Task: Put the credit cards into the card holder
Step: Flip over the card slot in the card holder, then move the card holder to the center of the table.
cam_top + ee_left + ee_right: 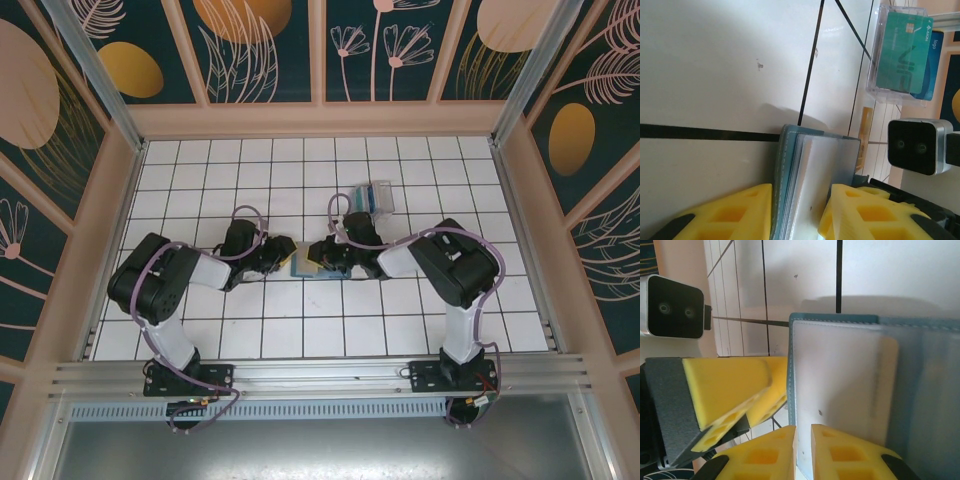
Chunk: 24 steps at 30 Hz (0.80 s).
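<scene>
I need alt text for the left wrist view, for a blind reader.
The left gripper, with yellow fingers, is closing on the edge of the card holder on a white tiled table. Beyond it, a clear plastic box holds teal and blue credit cards.

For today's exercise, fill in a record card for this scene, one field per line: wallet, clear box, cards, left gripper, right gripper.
wallet: on the white tiled table, between the two grippers, pale inner leaf showing
clear box: farther back on the table, apart from the wallet
cards: a teal one and a blue one, both in the clear box
left gripper: a finger on either side of the wallet's stacked leaves, closing on them
right gripper: fingers nearly together, pinching nothing
</scene>
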Each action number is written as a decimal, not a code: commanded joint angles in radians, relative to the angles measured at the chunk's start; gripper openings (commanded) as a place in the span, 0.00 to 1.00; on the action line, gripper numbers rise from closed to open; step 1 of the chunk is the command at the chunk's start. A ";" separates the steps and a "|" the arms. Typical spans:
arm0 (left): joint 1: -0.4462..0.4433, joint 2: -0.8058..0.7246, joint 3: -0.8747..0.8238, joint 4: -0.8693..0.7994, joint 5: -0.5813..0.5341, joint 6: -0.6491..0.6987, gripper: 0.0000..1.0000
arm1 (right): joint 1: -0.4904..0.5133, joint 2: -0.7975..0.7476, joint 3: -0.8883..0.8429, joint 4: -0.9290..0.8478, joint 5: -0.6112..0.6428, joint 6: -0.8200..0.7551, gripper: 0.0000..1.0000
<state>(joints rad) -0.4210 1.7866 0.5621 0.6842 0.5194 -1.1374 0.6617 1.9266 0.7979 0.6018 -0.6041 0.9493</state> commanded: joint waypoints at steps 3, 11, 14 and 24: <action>-0.025 0.070 0.050 -0.084 0.025 0.071 0.29 | 0.001 0.027 0.022 -0.015 -0.020 -0.004 0.16; -0.030 0.059 0.070 -0.185 -0.046 0.119 0.04 | -0.012 -0.014 0.013 -0.055 0.005 -0.035 0.23; -0.030 0.059 0.060 -0.174 -0.052 0.110 0.01 | -0.019 -0.078 0.030 -0.148 0.043 -0.087 0.30; -0.029 0.036 0.022 -0.132 -0.097 0.064 0.00 | -0.080 -0.275 0.206 -0.668 0.382 -0.419 0.43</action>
<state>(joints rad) -0.4431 1.8221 0.6159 0.5995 0.4767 -1.0595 0.5953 1.7168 0.9295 0.1646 -0.4179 0.7013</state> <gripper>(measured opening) 0.064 0.423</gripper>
